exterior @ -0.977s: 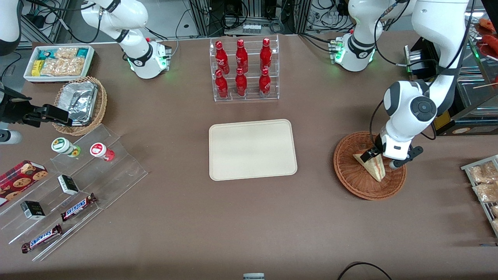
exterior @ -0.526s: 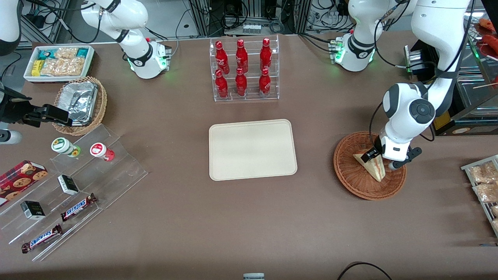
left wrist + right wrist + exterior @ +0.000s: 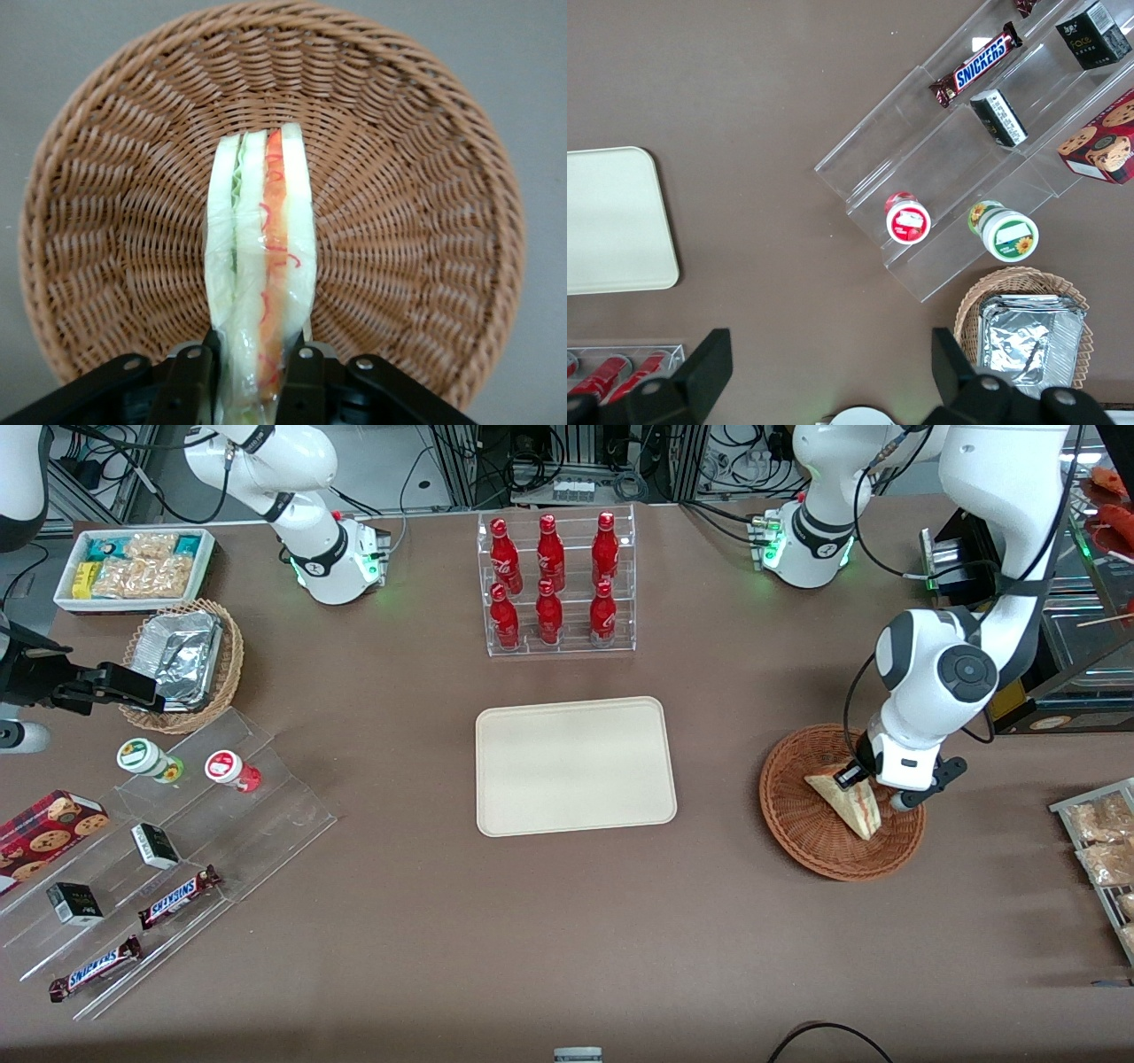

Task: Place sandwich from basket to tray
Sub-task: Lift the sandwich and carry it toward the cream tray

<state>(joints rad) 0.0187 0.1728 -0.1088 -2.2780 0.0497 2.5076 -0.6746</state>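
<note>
The sandwich (image 3: pixel 852 808) stands on edge in the reddish-brown wicker basket (image 3: pixel 802 828) toward the working arm's end of the table. It is a pale wedge in clear wrap with green and red-orange filling (image 3: pixel 262 257). My gripper (image 3: pixel 873 788) is down in the basket, shut on the sandwich's wide end. One finger (image 3: pixel 189 382) presses each bread face, and the wedge's point sticks out over the basket's weave (image 3: pixel 416 230). The cream tray (image 3: pixel 574 765) lies bare at the table's middle, about half a basket's width from the basket.
A clear rack of red bottles (image 3: pixel 555 584) stands farther from the front camera than the tray. Snack packets on a wire rack (image 3: pixel 1103 841) sit at the table edge beside the basket. A stepped acrylic stand (image 3: pixel 168 850) with snacks and a foil-lined tan basket (image 3: pixel 182 657) are toward the parked arm's end.
The gripper has shifted slightly within the basket and closed on the sandwich's wide end. The sandwich has barely moved and stays in the basket.
</note>
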